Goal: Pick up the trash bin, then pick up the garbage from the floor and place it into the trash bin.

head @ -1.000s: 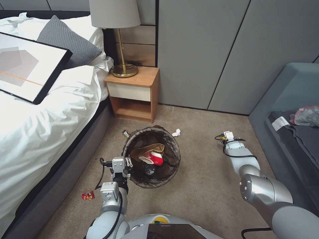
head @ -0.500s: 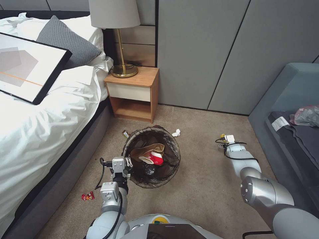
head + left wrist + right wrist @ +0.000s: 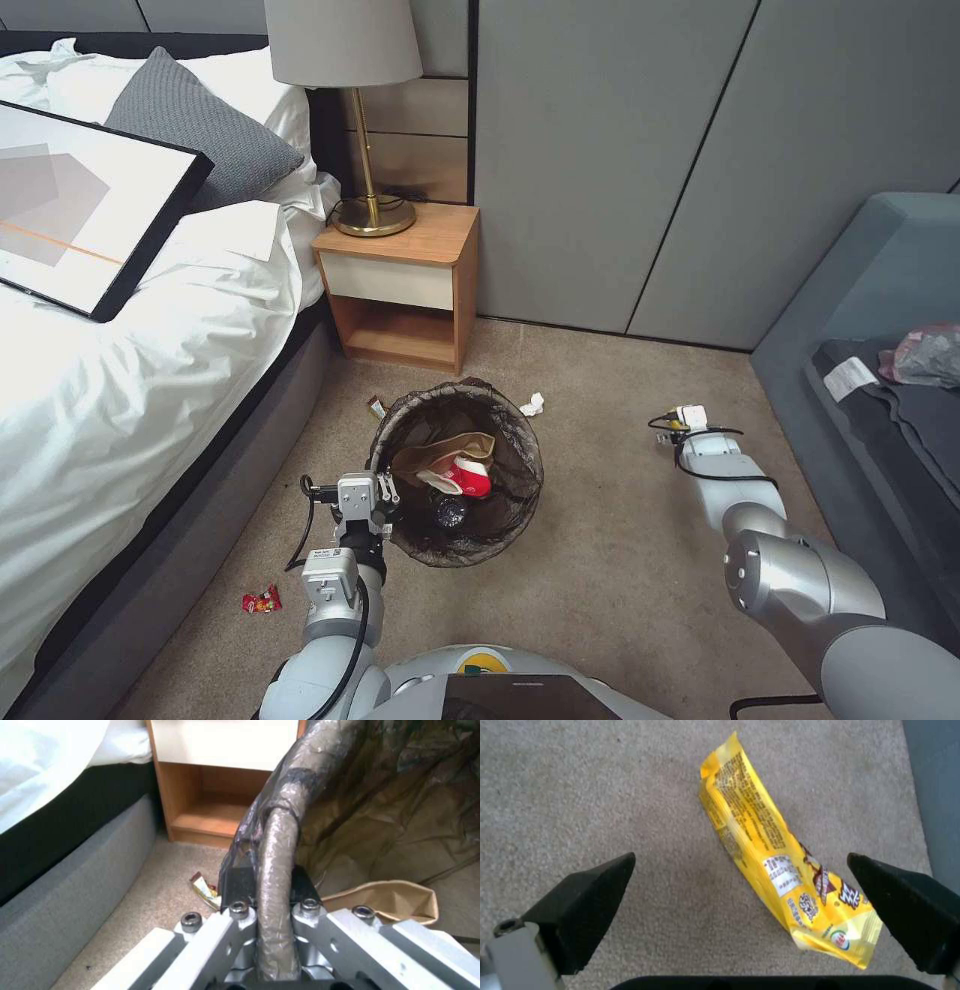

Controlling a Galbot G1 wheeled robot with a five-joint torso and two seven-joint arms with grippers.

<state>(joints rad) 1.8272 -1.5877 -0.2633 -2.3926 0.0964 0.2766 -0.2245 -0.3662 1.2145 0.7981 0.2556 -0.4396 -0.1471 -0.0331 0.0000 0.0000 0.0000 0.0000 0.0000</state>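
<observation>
My left gripper (image 3: pixel 378 497) is shut on the near-left rim of the trash bin (image 3: pixel 520 470), whose dark liner bag is folded over the edge. In the left wrist view the bag-wrapped rim (image 3: pixel 277 843) runs between the left gripper's (image 3: pixel 274 885) fingers. Inside the bin lie a tan paper bag (image 3: pixel 445 450), a red-and-white wrapper (image 3: pixel 468 478) and a dark bottle (image 3: pixel 450 510). My right gripper (image 3: pixel 682 418) points down at the carpet and is open (image 3: pixel 740 860) over a yellow snack packet (image 3: pixel 775 858), which lies flat between the fingertips. More garbage lies loose: a white tissue wad (image 3: pixel 532 404), a red wrapper (image 3: pixel 262 600) and a small wrapper (image 3: pixel 377 406) beside the bin.
A bed (image 3: pixel 120 380) runs along the left, with a wooden nightstand (image 3: pixel 400 285) and a lamp (image 3: pixel 345 45) at its head. A grey wall stands behind. A blue-grey couch (image 3: pixel 880 300) borders the right. Open carpet (image 3: pixel 600 520) lies between the bin and the right arm.
My right arm has drawn back slightly toward me. The whole head view has shifted a little. The bin and the left gripper hold the same pose.
</observation>
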